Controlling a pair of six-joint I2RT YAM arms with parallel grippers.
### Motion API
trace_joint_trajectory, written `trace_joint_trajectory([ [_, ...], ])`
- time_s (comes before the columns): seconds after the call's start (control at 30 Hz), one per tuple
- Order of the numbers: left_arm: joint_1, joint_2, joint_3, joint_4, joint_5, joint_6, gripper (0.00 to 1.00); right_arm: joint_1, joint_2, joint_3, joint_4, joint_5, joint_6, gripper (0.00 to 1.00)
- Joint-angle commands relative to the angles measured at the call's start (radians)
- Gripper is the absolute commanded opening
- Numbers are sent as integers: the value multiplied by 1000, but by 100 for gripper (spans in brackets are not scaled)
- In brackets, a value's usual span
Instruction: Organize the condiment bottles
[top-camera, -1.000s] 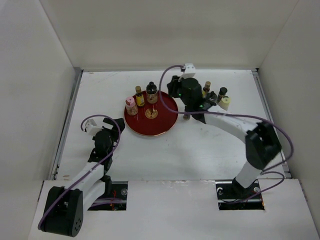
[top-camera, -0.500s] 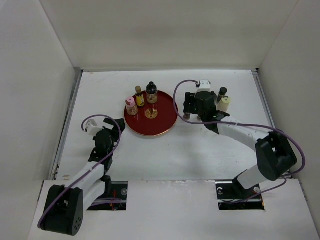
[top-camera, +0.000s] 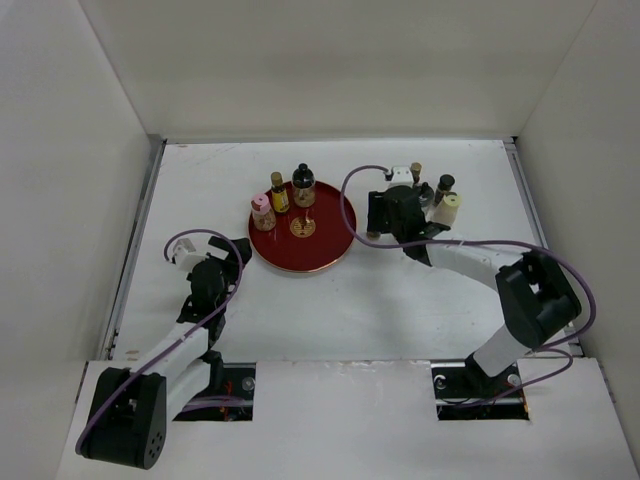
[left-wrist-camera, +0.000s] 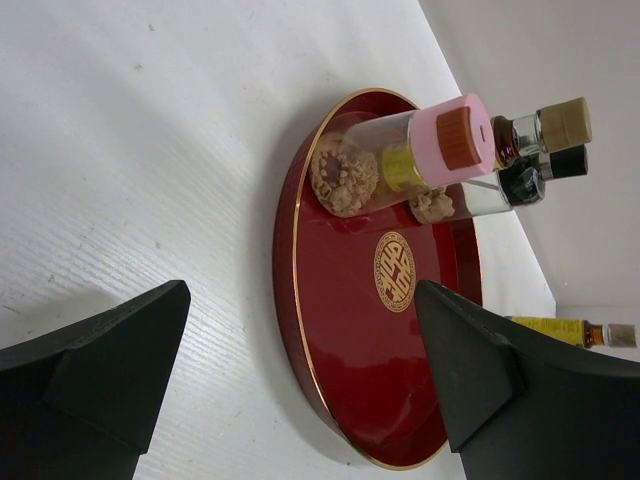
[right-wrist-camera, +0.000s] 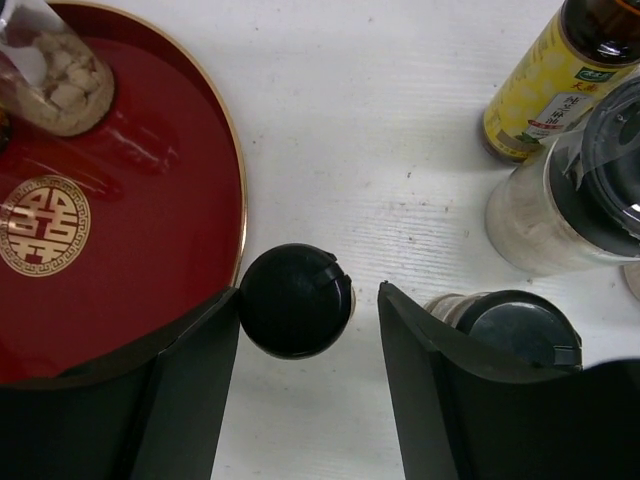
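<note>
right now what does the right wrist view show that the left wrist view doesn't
Only right wrist: a black-capped bottle just off the tray, inside the open right hand. Only left wrist: a pink cap and a tan-capped bottle. Both: the red tray and its gold emblem.

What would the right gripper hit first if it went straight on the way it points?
Probably the black-capped bottle standing between the fingers of the right gripper; depth is unclear.
</note>
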Motion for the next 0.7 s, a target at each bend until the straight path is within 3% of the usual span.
trace_joint_trajectory([
  [0.0, -4, -3, 19, 50, 2, -8, 100, 12, 12, 60, 23, -3, -9, 62],
  [0.33, -7, 20, 23, 60, 13, -9, 100, 55, -20, 73, 72, 78, -50, 43],
  [0.53, -10, 26, 25, 60, 11, -11, 100, 107, -55, 176, 72, 137, -105, 42],
  [0.67, -10, 15, 25, 60, 13, -9, 100, 142, 31, 288, 72, 134, -128, 42],
])
